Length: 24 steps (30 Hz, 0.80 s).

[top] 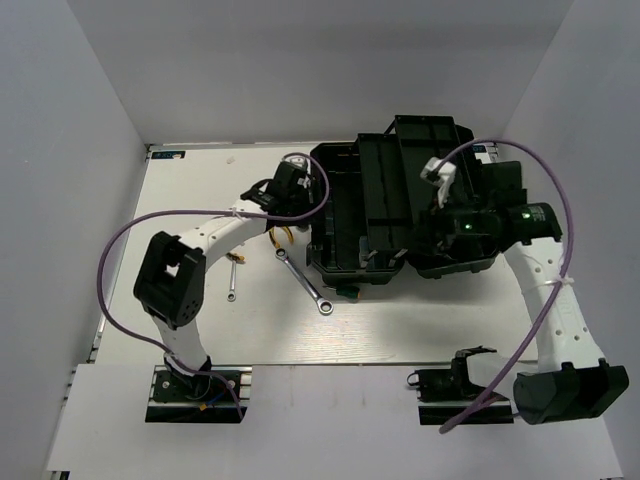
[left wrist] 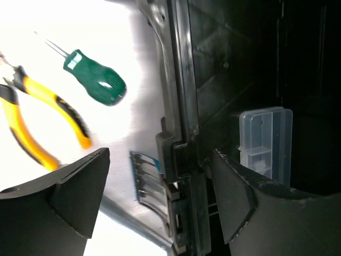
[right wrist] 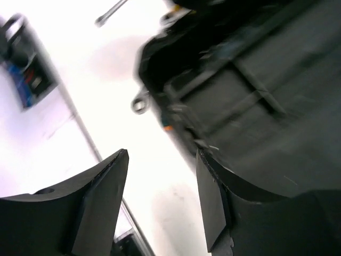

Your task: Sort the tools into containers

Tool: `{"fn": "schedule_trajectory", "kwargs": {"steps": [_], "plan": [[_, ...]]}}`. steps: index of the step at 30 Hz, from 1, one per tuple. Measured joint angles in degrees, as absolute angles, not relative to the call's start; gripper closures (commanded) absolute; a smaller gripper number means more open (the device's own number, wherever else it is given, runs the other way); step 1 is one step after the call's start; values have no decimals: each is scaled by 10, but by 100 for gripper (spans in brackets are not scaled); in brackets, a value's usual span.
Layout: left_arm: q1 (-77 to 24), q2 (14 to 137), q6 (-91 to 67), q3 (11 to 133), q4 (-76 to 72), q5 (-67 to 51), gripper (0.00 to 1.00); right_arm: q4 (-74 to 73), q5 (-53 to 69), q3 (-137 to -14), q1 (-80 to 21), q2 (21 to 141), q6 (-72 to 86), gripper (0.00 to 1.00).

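Nearest to you, on the white table (top: 400, 330) just beyond the left arm's base, the small wrench (top: 232, 280) lies well apart from the toolbox. To its right the long ratchet wrench (top: 305, 283) lies slanted on the table. Its ring end is just beside the front left corner of the toolbox (top: 400, 210).

A little farther, the yellow-handled pliers (left wrist: 37, 122) lie flat on the table with the handles spread, near the left wall of the toolbox. Next to them you find one green-handled screwdriver (left wrist: 96, 77), also flat on the table, apart from the pliers and not touching the box. All these tools are outside the toolbox.

The toolbox stands open in the far middle of the table, and its black inside is dark. In the left wrist view a small clear box (left wrist: 266, 141) shows inside it.

The left end effector (left wrist: 160, 157) hangs above the left rim of the toolbox. Its jaws stand wide apart and hold nothing. One finger is over the table side, the other over the inside of the box.

The right end effector (right wrist: 162, 154) is above the right part of the toolbox. Its picture is blurred, but you can see that the jaws are also spread and nothing is between them.
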<state>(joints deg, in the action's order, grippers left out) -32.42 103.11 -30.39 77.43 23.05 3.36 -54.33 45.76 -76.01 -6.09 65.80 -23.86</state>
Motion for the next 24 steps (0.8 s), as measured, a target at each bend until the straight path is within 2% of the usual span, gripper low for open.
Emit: {"fn": "schedule_trajectory", "kwargs": {"steps": [3,7,9,16,19,24], "plan": [[-322,1007,-287,780,247,44,13,-548,453,-740,-124,660,-250,40],[-319,926,-258,766,262,60,5,-547,416,-695,-226,663,-263,40],[-319,854,-243,730,257,73,0,-545,390,-677,-278,668,-270,36],[-317,557,-216,553,277,157,0,-476,209,-625,-452,709,-279,24],[-316,474,-216,501,300,194,0,-436,126,-609,-507,738,-281,18],[-316,383,-220,464,332,228,0,-361,0,-547,-597,775,-293,17]]}}
